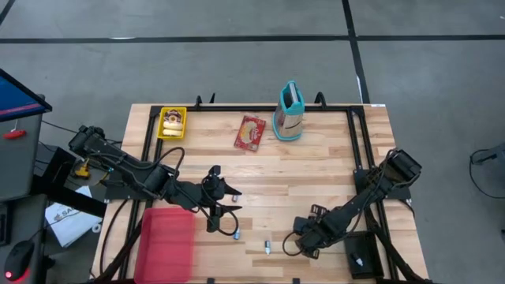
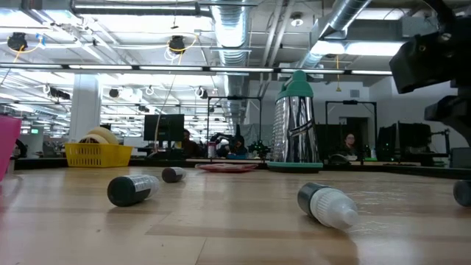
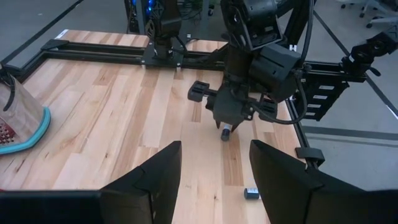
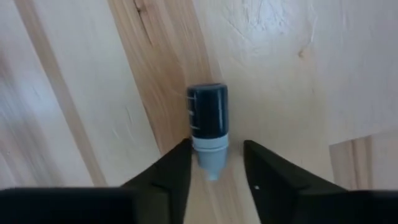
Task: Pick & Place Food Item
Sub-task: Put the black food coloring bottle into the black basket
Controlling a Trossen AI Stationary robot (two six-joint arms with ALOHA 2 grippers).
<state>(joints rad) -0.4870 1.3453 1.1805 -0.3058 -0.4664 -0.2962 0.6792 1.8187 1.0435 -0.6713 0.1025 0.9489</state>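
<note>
**Table stock, with both arms**

- Right gripper [image 4: 216, 155]: down at the table's near right part, low over the wood. Its fingers straddle the pale cap end of a bottle; one finger is at the cap and a sliver of wood shows beside the other. The claw is narrowly open and not clamped.
- Bottle [image 4: 208, 112]: small, with a dark body and a pale cap. It lies flat on the boards, its cap between the right fingertips and its dark end pointing away from them.
- Left gripper [image 3: 214, 152]: above the table's near middle, facing the right arm. The claw is open with nothing in it.
- Loose bottles: one [image 1: 267, 249] lies just left of the right gripper and another [image 1: 235, 233] is near the left arm.
- Bin [image 1: 167, 241]: red, at the near left edge.
- Basket [image 1: 172, 123]: yellow, at the far left, holding something round.
- Packet [image 1: 250, 132]: red, lying flat at the far middle.
- Grater [image 1: 289, 110]: teal-trimmed and upright, just right of the packet.
</note>
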